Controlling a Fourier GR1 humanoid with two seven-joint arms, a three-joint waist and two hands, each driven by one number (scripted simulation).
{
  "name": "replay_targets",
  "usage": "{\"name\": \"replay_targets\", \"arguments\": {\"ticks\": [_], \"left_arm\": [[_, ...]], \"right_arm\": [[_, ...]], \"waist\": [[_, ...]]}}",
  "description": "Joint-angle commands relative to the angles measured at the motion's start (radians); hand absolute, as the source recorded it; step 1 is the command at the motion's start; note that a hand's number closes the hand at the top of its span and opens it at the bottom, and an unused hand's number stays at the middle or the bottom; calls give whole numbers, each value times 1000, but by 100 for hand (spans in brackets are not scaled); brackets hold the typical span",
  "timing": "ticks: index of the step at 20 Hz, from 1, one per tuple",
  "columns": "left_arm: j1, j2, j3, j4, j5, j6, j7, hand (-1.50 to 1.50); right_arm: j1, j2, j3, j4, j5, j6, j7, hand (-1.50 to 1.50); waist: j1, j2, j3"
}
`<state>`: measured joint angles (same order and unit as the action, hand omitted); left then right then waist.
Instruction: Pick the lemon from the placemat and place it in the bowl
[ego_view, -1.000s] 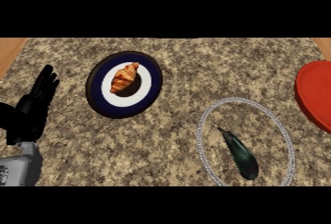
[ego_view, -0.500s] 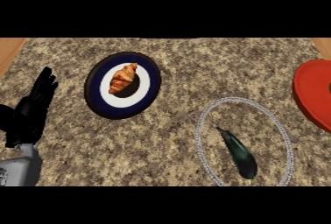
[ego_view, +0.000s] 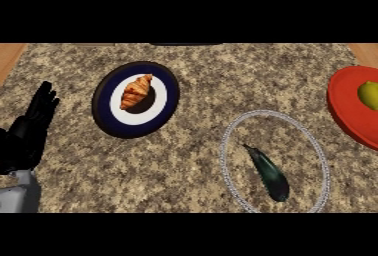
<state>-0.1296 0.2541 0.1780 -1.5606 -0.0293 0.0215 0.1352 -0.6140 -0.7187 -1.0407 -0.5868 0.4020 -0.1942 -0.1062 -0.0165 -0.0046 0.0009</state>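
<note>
You see the lemon (ego_view: 368, 95) at the right edge of the view, lying on the red placemat (ego_view: 347, 111). The clear bowl (ego_view: 235, 134) sits near the middle of the granite counter (ego_view: 192, 165) and holds a dark eggplant (ego_view: 269, 173). Your left hand (ego_view: 28, 131) rests open at the left edge, fingers straight. A croissant (ego_view: 136, 91) lies on the navy plate (ego_view: 163, 100). No writing is readable.
</note>
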Motion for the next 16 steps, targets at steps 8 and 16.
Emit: {"name": "replay_targets", "arguments": {"ticks": [8,16], "left_arm": [[-18,-41,-29,-23,-48,54,28,0],[-29,-11,14,50,-8,-4,-31,0]], "right_arm": [[412,13,-197,-224,-302,391,-39,-150],[560,114,-258,-500,-501,531,52,-150]], "waist": [[-16,-2,-1],[3,2,-2]]}}
